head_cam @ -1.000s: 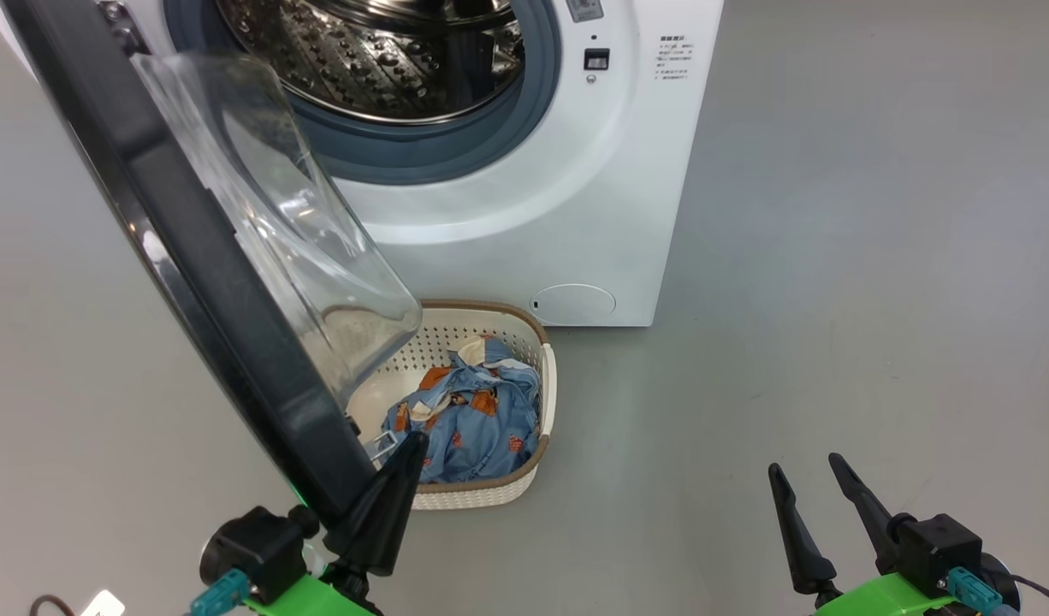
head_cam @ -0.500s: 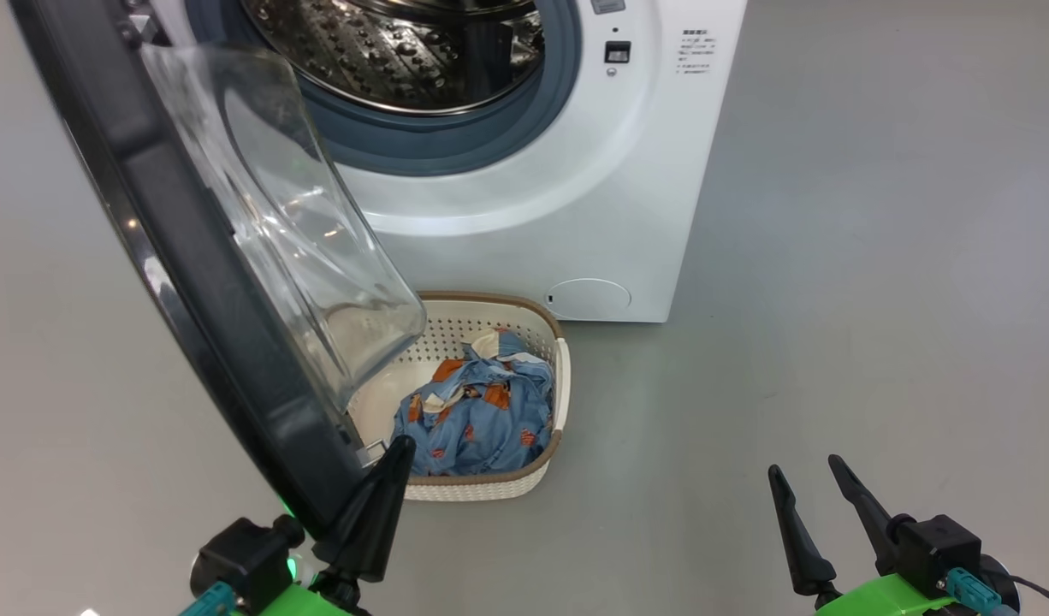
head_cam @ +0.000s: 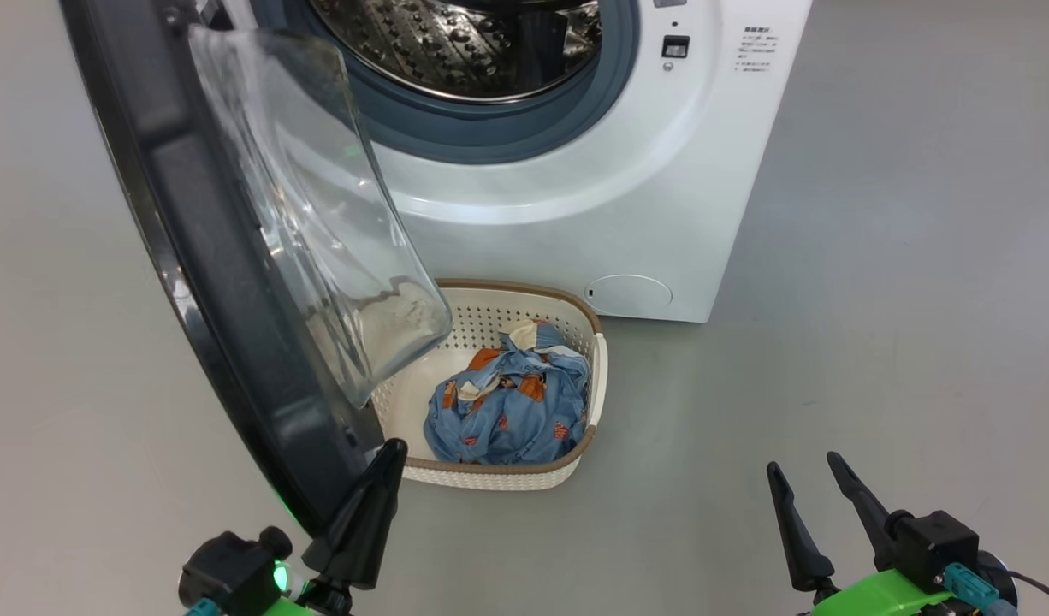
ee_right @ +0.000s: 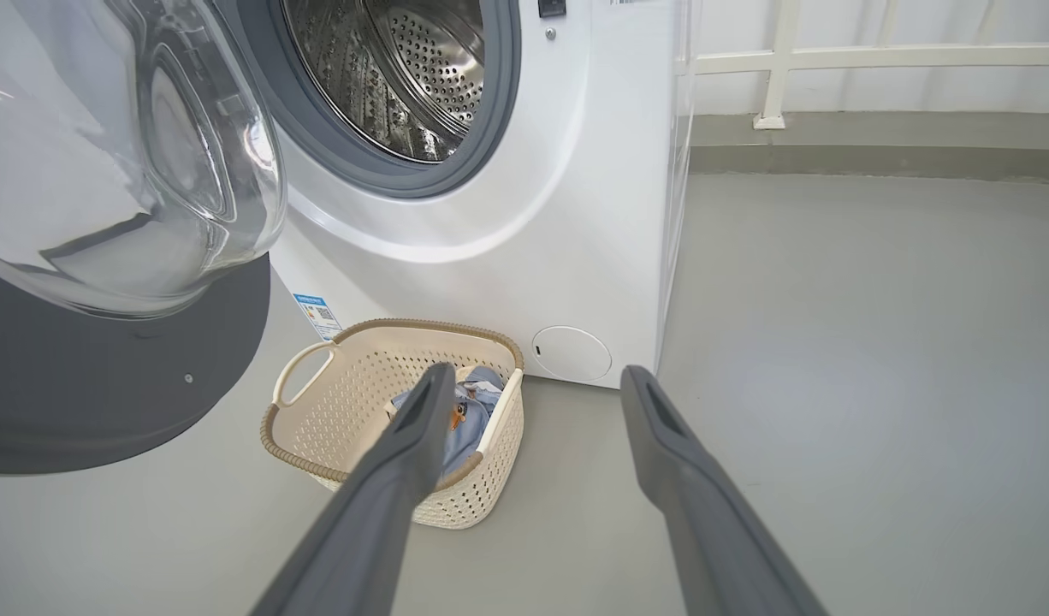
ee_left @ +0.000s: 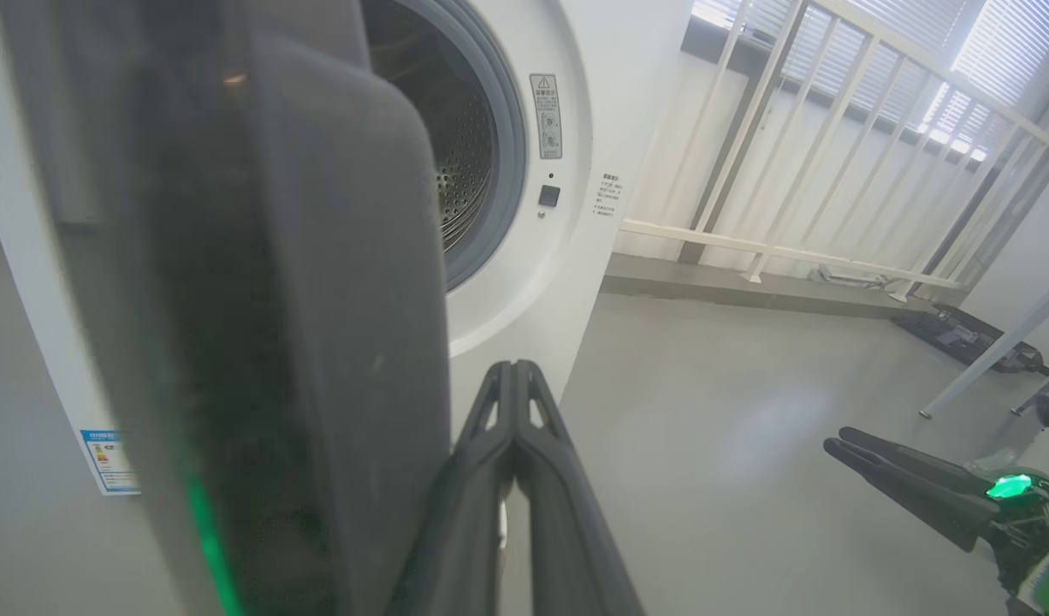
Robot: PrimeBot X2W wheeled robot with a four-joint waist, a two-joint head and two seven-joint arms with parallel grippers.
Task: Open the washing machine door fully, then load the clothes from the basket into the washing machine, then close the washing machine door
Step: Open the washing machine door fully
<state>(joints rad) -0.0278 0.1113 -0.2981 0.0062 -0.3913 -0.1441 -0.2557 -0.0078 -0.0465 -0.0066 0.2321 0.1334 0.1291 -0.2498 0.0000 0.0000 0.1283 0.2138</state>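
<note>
**Door open, clothes in the basket**

The washing machine door (head_cam: 199, 282) stands swung out from the washing machine (head_cam: 576, 188). The basket (head_cam: 507, 470) sits on the grey floor (head_cam: 875, 299) close before the machine's front, with the clothes (head_cam: 512, 402) bundled inside it.

The left gripper (head_cam: 386, 462) has its fingers clenched together on nothing, just beside the door's black rim; whether they touch it is unclear. The right gripper (head_cam: 803, 462) is spread and empty.

A grey warning sticker (ee_left: 546, 115), small printed lines (head_cam: 755, 47) and a blue label (ee_right: 319, 315) are all too small to read.
</note>
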